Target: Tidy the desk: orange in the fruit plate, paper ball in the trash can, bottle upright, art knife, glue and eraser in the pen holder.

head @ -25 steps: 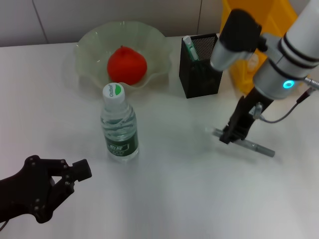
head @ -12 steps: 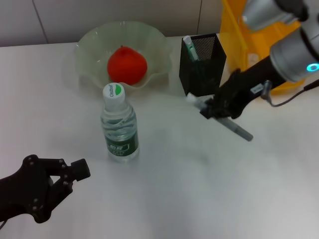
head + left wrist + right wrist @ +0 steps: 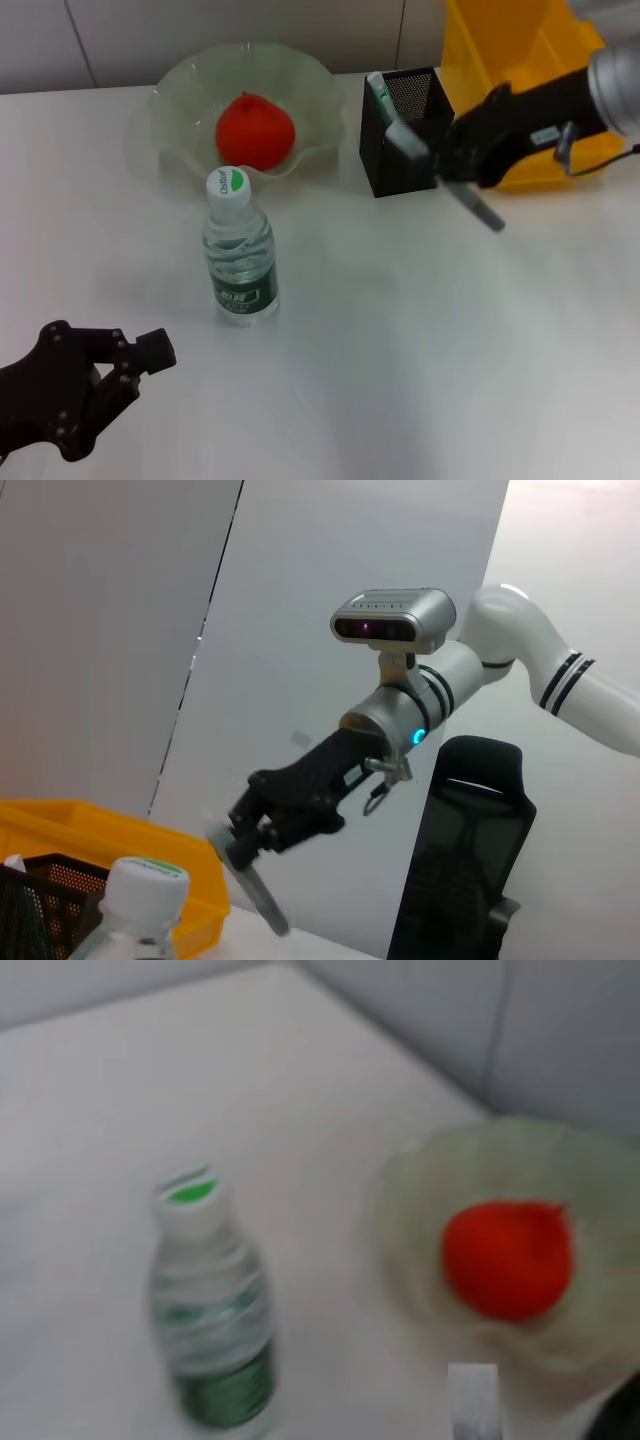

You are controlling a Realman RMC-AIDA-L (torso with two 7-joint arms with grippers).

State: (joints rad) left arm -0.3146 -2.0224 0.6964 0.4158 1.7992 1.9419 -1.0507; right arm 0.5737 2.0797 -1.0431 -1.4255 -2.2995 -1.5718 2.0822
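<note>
We see the right claw (image 3: 452,165) clamped on the art knife (image 3: 440,178) beside the pen holder (image 3: 404,131) near the desk's far edge — held slanted, it may snag the rim — the left claw (image 3: 130,355) hangs closed, idle.

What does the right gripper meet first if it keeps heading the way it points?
Likely the pen holder: the right gripper, shut on the art knife, points at it, knife tip near its rim; depth unclear.

Right gripper (image 3: 447,165) picked the knife (image 3: 440,176) up off the table, now it's lifted & carried over right next to the pen holder (image 3: 403,131), tilted. Left gripper (image 3: 150,350) shifted slightly.
</note>
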